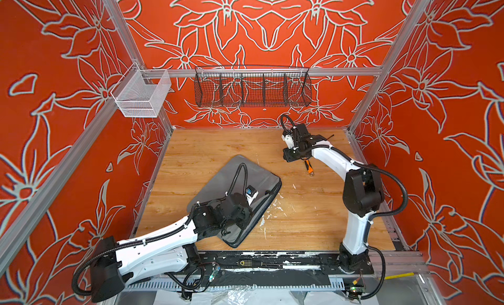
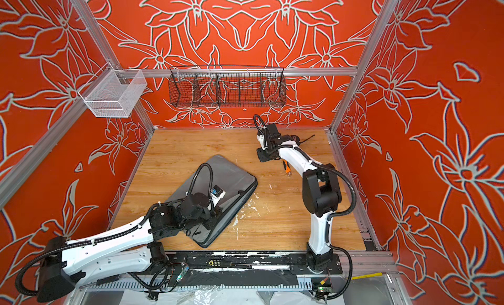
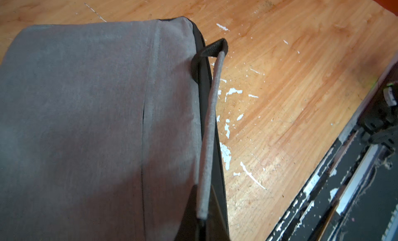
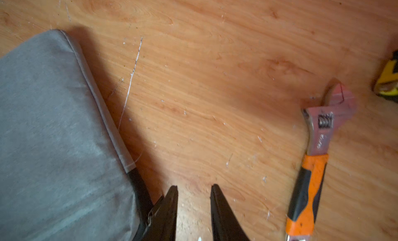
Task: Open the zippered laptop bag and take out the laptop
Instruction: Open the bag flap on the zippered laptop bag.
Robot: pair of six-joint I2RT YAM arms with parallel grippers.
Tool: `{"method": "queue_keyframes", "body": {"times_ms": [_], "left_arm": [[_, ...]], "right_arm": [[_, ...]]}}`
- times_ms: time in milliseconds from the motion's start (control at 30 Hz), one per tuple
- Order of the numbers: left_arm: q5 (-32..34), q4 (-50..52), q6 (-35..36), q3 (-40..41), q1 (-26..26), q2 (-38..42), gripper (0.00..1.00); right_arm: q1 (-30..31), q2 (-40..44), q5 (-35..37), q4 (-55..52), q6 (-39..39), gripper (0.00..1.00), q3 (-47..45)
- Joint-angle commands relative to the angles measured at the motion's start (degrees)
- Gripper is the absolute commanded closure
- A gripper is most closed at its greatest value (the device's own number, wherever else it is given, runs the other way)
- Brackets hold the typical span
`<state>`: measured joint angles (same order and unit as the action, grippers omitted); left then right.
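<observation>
Along the long side of the zippered laptop bag [image 1: 261,178] that is turned toward my right arm's base, my left gripper [image 3: 203,216] is clenched on the grey handle [image 3: 210,121], which runs taut from its black loop straight into my fingers. I judge that grip is there to anchor the sleeve so it won't slide once the zipper is pulled. The bag lies flat and askew on the wooden table [image 1: 313,213], left of centre, and I can make out no gap along its edging. My right gripper [image 4: 194,192] hangs just off the bag's far edge, its fingers parted with only bare wood between them, grasping nothing. The zipper pull [image 4: 150,217] sits right beside one finger, where the black edging [image 4: 137,186] begins. That is likely why I am placed here, since that tab is what I would have to pinch next. An orange-handled wrench [image 4: 310,179] lies well apart on the other side and plays no part. The laptop I cannot see; I take it to be inside the bag.
</observation>
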<state>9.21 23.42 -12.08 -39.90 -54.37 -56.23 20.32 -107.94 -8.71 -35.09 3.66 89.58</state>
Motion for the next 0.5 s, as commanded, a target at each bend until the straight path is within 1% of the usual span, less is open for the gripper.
{"method": "queue_keyframes", "body": {"times_ms": [0,100,167,267,333,467], "left_arm": [[2.77,-0.04,-2.85,-4.83,1.17,-3.08,1.0],[1.34,-1.4,-2.27,-8.26,1.55,-5.72,1.0],[0.2,-1.84,-1.82,-11.03,1.72,-7.92,1.0],[-0.78,-0.35,-2.1,-16.26,2.25,-11.93,1.0],[0.02,1.33,-3.54,-19.56,2.5,-14.2,1.0],[0.32,1.89,-6.93,-23.27,3.43,-16.62,1.0]], "right_arm": [[0.21,9.23,0.75,2.51,7.79,0.71,-7.13],[0.96,16.07,-4.19,10.65,15.06,0.71,-19.48],[2.39,19.43,-4.93,14.5,18.45,0.71,-25.84],[5.31,23.69,-3.67,16.52,22.7,0.71,-32.53],[7.53,26.56,-2.79,18.53,25.86,0.71,-36.53],[14.86,31.68,2.3,23.33,31.87,0.72,-43.1]]}}
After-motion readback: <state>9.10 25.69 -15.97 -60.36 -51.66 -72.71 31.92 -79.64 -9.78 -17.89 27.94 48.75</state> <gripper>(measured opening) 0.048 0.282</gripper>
